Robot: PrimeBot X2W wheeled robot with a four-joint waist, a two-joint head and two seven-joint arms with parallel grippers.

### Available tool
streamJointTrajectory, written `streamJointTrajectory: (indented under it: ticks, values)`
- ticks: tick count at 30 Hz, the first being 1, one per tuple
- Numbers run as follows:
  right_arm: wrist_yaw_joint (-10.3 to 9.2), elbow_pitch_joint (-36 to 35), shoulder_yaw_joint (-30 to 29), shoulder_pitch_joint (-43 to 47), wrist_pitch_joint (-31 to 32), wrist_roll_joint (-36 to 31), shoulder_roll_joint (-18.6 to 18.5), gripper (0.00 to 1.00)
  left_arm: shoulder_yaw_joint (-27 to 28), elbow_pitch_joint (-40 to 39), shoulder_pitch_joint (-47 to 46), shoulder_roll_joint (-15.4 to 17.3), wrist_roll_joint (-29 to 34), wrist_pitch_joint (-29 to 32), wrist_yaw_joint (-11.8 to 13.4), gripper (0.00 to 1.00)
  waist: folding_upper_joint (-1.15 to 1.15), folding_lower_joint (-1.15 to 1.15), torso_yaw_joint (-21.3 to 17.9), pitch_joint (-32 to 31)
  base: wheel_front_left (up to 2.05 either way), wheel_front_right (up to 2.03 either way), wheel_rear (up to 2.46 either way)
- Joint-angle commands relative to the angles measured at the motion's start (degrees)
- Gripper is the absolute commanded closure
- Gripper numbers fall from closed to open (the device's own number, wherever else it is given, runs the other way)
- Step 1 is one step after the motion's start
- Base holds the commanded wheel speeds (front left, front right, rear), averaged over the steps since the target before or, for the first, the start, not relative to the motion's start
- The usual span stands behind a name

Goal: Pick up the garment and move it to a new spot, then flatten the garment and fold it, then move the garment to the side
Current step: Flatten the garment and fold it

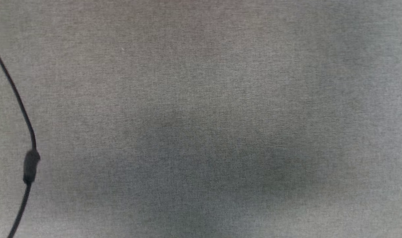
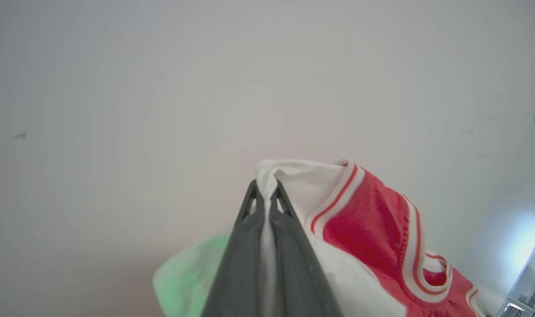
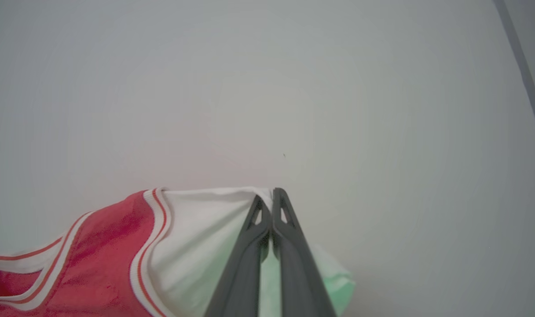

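The garment (image 2: 364,224) is red with white sleeve ends and red-and-white striped trim. In the left wrist view it hangs to the right of my left gripper (image 2: 265,190), which is shut on a white sleeve end pinched between its dark fingers. In the right wrist view the garment (image 3: 104,246) hangs to the left of my right gripper (image 3: 272,193), which is shut on the edge of another white part. A pale green tinted fold of cloth (image 2: 184,277) shows behind the left fingers, and a similar fold (image 3: 333,277) behind the right ones. The garment's lower part is out of view.
The head view looks down on a plain grey fabric-like surface (image 1: 201,99), with a thin black cable (image 1: 30,165) curving along its left edge. Both wrist views face a pale blank background. A dark strip (image 3: 522,75) crosses the upper right of the right wrist view.
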Motion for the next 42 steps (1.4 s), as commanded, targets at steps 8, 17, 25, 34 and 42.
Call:
streamJointTrajectory:
  ticks: [8,17,25,34,42]
  values:
    - [0.01,5.6,2.9,-1.2,2.3,-1.5,-0.8,1.0,1.3,-0.7,4.3,0.5,-7.3,8.2,-0.8,1.0,0.0,-0.01,0.8,-1.3,0.0,0.0,0.0]
    - [0.01,-5.3,10.6,19.0,11.5,6.2,-4.1,1.0,0.7,-18.9,29.1,6.8,-16.3,15.3,-0.8,1.0,0.0,-0.01,1.7,-2.1,0.0,0.0,0.0]
    - [0.01,-23.9,10.1,43.5,17.3,15.3,-9.2,1.0,0.0,-35.8,52.1,11.5,-19.5,16.0,-0.8,1.0,0.0,-0.01,2.1,-4.2,0.0,0.0,0.0]
    - [0.01,-47.7,5.0,71.2,28.2,19.8,-12.1,1.0,1.5,-51.5,72.1,17.3,-19.1,13.7,-0.8,1.0,0.0,-0.01,1.7,-7.0,0.0,0.0,0.0]
    - [0.01,-60.3,-0.4,90.0,39.8,21.3,-9.3,1.0,1.8,-59.6,85.8,21.2,-17.3,12.1,-0.8,1.0,0.0,-0.01,2.2,-8.3,0.0,0.0,0.0]
